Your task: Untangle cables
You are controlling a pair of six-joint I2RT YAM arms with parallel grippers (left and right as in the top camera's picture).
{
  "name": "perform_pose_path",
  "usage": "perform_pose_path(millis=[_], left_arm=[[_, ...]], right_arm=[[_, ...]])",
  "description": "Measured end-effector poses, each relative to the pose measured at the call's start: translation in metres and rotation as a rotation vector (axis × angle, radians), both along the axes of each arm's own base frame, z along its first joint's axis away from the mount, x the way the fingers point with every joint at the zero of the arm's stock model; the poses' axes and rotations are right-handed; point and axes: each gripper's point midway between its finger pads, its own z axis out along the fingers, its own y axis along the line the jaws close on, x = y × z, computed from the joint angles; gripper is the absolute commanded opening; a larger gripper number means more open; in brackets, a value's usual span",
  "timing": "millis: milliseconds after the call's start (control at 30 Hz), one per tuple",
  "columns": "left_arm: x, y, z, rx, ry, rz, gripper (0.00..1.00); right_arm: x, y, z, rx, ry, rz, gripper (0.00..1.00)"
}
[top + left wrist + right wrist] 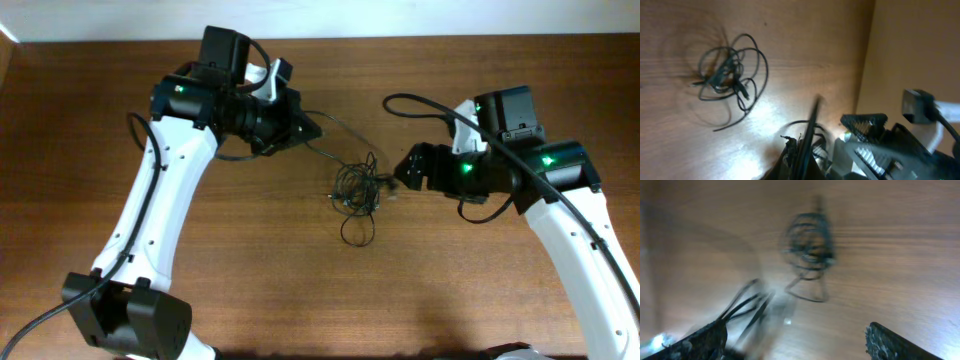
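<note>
Left tool (316,128) pinches thin, black, looping cables (358,187).

black cables (356,188), brown wood-grain table (470,290)

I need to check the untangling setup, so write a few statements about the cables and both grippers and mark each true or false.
1. The cables lie as one tangled bundle on the table, between the two grippers. True.
2. The right gripper is shut on the bundle. False: its fingers stand wide apart, beside the bundle.
3. A thin strand runs from the bundle to the left gripper. True.
4. The left gripper is open. False: it is shut on that strand of the cables.
</note>
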Motion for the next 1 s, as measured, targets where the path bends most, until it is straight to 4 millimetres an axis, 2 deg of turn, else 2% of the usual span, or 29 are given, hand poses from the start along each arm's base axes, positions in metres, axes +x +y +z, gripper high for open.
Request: perform_pose_path(millis=[67,167,233,333,400,467,533,700,867,1000], left_arm=[[0.002,0.004,-0.001,0.009,-0.007,0.009,0.00],[0.002,0.003,0.001,-0.004,-0.011,-0.001,0.00],[0.003,-0.006,0.012,-0.065,-0.051,-0.046,0.00],[0.002,-0.019,0.031,-0.173,-0.116,-0.122,0.00],[-0.002,-0.025,0.040,-0.227,-0.128,-0.161,0.00],[-0.007,-0.029,0.044,-0.256,-0.125,-0.186,0.00],[-0.013,-0.035,0.048,-0.281,-0.123,-0.214,0.00],[-0.024,-0.045,0.056,-0.341,-0.109,-0.265,0.00],[-0.029,-0.048,0.064,-0.388,-0.107,-0.295,0.00],[-0.035,-0.056,0.074,-0.440,-0.134,-0.347,0.00]], right_arm=[[-0.003,0.007,0.003,0.032,-0.011,0.050,0.89],[-0.012,-0.003,-0.006,-0.032,0.033,0.036,0.89],[-0.020,-0.023,-0.019,-0.138,0.097,-0.030,0.89],[-0.019,-0.028,-0.023,-0.162,0.111,-0.062,0.89],[-0.013,-0.019,-0.017,-0.110,0.080,-0.036,0.89],[-0.001,0.002,-0.002,0.002,0.004,0.029,0.89],[0.005,0.014,0.008,0.071,-0.040,0.064,0.89],[0.010,0.027,0.021,0.155,-0.081,0.096,0.90],[0.010,0.030,0.021,0.170,-0.072,0.104,0.89],[0.013,0.032,0.003,0.163,-0.007,0.103,0.89]])
